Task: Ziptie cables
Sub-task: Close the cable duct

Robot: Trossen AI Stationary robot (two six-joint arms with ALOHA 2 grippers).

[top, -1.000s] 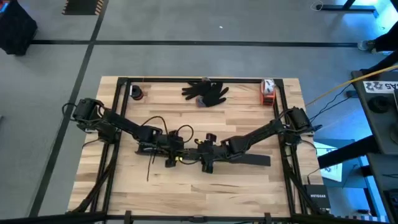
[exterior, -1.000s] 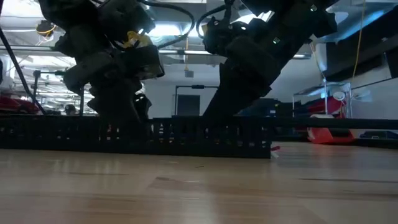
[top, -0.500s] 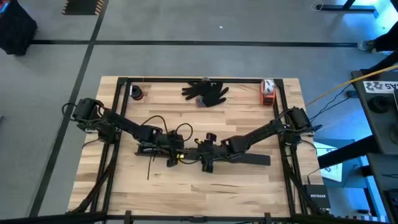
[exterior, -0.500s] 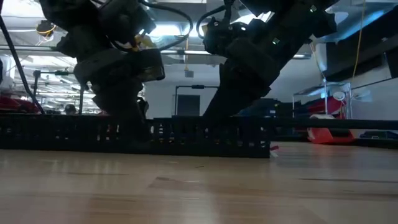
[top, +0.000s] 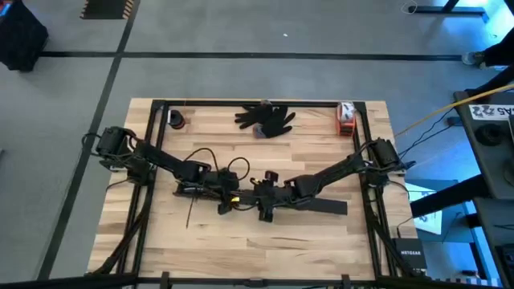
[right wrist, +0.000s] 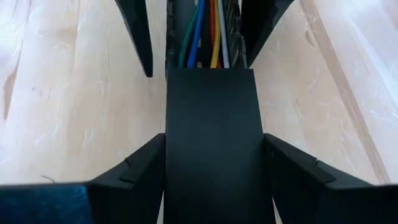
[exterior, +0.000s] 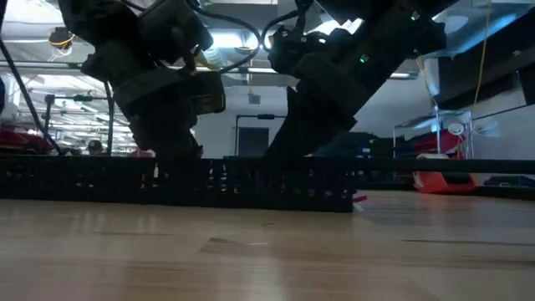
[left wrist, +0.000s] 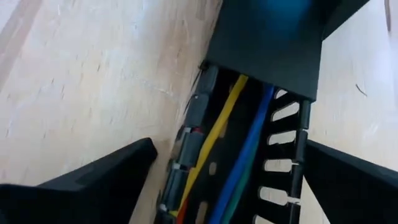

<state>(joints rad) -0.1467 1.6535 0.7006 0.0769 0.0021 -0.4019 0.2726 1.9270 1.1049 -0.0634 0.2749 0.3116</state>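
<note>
A long black slotted duct (top: 197, 191) lies across the table's middle. The cables (left wrist: 219, 127), yellow, blue, green and red, run inside it (right wrist: 200, 31). A flat black cover (right wrist: 211, 112) lies over the duct's right part (top: 325, 206). My left gripper (left wrist: 231, 146) stands open over the uncovered duct (top: 225, 201), one finger on each side of it. My right gripper (top: 263, 207) is just right of it, shut on the cover. In the low view the duct (exterior: 251, 180) hides both sets of fingertips. My left gripper: I cannot tell whether one finger (left wrist: 348, 177) touches the duct's slotted wall (left wrist: 287, 168); the other stands apart. My right gripper pinches the cover's two long edges (right wrist: 173, 155) between its two fingers (right wrist: 134, 174), near the cover's left end. The fingers come from above, slanting from the table's right, and lie across the cover. The cover rests on the duct.
My arms' dark cables arch above the duct, and a thin strand (top: 191, 215) lies before it. A black glove (top: 265, 118), a red and white object (top: 345, 116) and a small round thing (top: 177, 120) sit at the far edge. Black rails (top: 148, 160) border the table.
My right gripper has gone a little toward the table's left edge. The duct's right end has slid the same way along the table. My left gripper has shifted slightly over the duct and stays open.
</note>
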